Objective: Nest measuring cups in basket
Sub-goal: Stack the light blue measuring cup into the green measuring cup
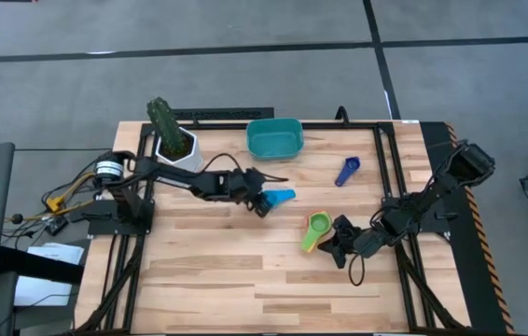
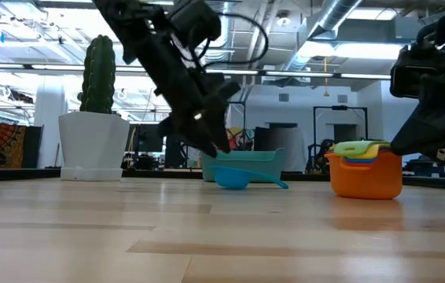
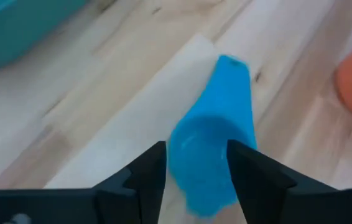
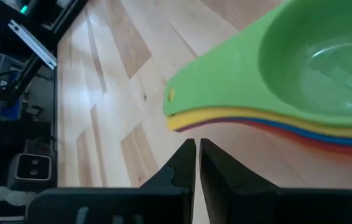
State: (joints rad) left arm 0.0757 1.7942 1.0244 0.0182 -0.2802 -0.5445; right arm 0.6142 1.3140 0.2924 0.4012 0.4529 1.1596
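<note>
A light blue measuring cup [image 1: 279, 196] rests on the table on its bowl, handle toward the right edge. My left gripper [image 3: 196, 163] stands open, its fingers above its bowl. A nested stack of cups, green on top [image 4: 313, 68] and orange at the bottom [image 2: 364, 178], stands right of centre. My right gripper [image 4: 197, 149] sits just short of the stacked handles [image 4: 182, 115], fingers nearly together with nothing between them. A dark blue cup [image 1: 348, 171] lies alone farther back. The teal basket [image 1: 274, 137] stands at the far edge. My left gripper has its fingers [image 3: 151, 171] above the light blue cup's bowl [image 3: 204, 152]. They come slanting down from the table's left. The cup rests on the table.
A white pot with a cactus [image 1: 173, 140] stands at the far left, beside my left arm. Black frame rails [image 1: 385, 159] run along the table's sides. Bare wood [image 1: 245, 280] lies toward the near edge.
</note>
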